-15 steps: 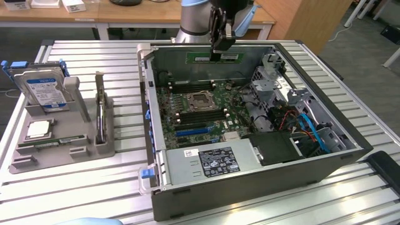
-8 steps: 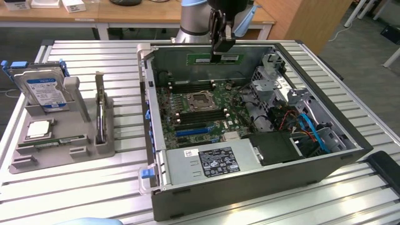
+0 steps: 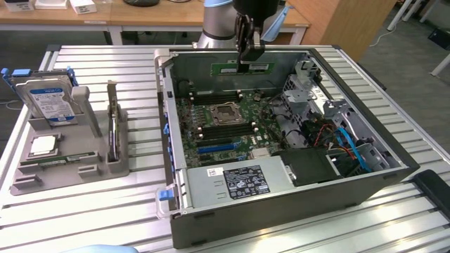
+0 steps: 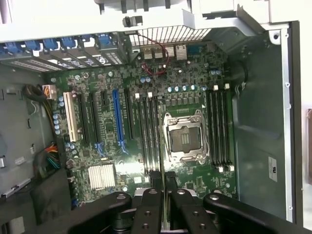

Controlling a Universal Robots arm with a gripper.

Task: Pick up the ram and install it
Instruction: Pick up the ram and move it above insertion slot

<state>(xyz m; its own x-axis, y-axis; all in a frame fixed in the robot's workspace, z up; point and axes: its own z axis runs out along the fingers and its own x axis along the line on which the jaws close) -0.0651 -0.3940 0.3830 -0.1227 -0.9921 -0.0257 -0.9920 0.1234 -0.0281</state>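
The ram (image 3: 243, 67) is a long green stick, hanging level above the far end of the open computer case (image 3: 393, 158). My gripper (image 3: 247, 57) is shut on its top edge. In the wrist view the black fingers (image 4: 155, 183) press together on the stick, seen edge-on as a thin strip (image 4: 163, 200). Below lies the motherboard (image 4: 122, 165), with dark memory slots (image 4: 148, 131) on one side of the empty CPU socket (image 4: 185, 136) and more slots (image 4: 219, 126) on the other. In the exterior view the slots (image 3: 223, 130) and the socket (image 3: 226, 112) sit below and nearer than the ram.
A grey holder (image 3: 105, 166) at the exterior view's left carries a hard drive (image 3: 49, 100), a square silver chip (image 3: 43, 145), a green stick (image 3: 67, 158) and an upright card (image 3: 113, 121). Inside the case are a power supply (image 3: 239, 182), a drive cage (image 3: 302, 84) and cables (image 3: 351, 147).
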